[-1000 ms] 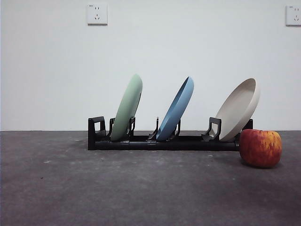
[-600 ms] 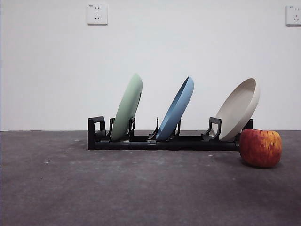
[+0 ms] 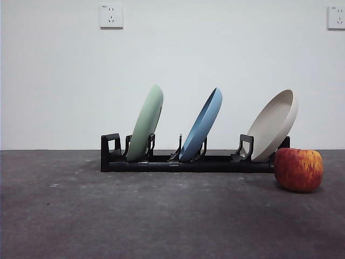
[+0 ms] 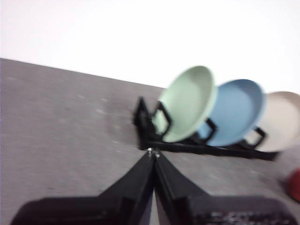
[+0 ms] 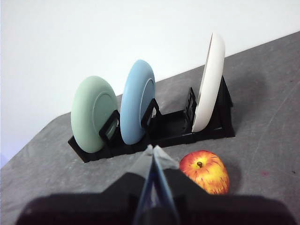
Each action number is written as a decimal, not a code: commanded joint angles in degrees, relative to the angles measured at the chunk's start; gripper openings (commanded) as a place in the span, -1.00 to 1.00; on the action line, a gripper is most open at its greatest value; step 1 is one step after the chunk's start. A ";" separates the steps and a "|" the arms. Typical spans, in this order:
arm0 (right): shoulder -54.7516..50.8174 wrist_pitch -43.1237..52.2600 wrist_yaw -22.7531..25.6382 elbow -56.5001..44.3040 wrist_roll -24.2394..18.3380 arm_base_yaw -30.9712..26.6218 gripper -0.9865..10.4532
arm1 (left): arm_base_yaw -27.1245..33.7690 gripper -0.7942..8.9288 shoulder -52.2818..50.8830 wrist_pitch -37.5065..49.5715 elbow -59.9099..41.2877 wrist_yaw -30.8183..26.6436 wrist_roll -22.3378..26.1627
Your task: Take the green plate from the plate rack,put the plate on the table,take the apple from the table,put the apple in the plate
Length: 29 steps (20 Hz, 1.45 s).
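Note:
The green plate stands tilted in the leftmost slot of the black plate rack on the dark grey table. It also shows in the left wrist view and the right wrist view. The red apple sits on the table at the rack's right end, also in the right wrist view. My left gripper is shut and empty, short of the rack's green-plate end. My right gripper is shut and empty, near the apple. Neither gripper shows in the front view.
A blue plate stands in the rack's middle slot and a beige plate in its right slot, both tilted. A white wall with two sockets rises behind the table.

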 commanded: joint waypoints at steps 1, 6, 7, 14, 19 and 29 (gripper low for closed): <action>3.48 -4.22 -2.25 5.38 -1.40 0.09 -0.85 | 0.20 -0.85 2.47 -2.47 3.78 4.00 -0.59; 11.21 -17.11 -8.02 15.72 -9.33 0.11 -0.85 | 0.20 -0.85 9.14 -7.76 11.26 11.30 0.87; 12.59 -19.71 -9.27 17.59 -11.02 0.11 -0.85 | 0.20 -0.85 10.47 -8.70 12.55 12.81 1.77; 22.56 -39.71 -11.98 30.47 -24.90 0.15 -0.85 | 0.17 -0.85 19.47 -16.22 21.00 24.98 8.81; 27.47 -51.08 -11.93 36.52 -30.36 0.15 -0.85 | 0.07 -0.85 24.50 -23.89 25.27 30.95 14.21; 29.48 -56.46 -11.76 37.88 -29.33 0.15 -0.14 | 0.09 0.03 26.97 -32.94 27.56 33.38 18.80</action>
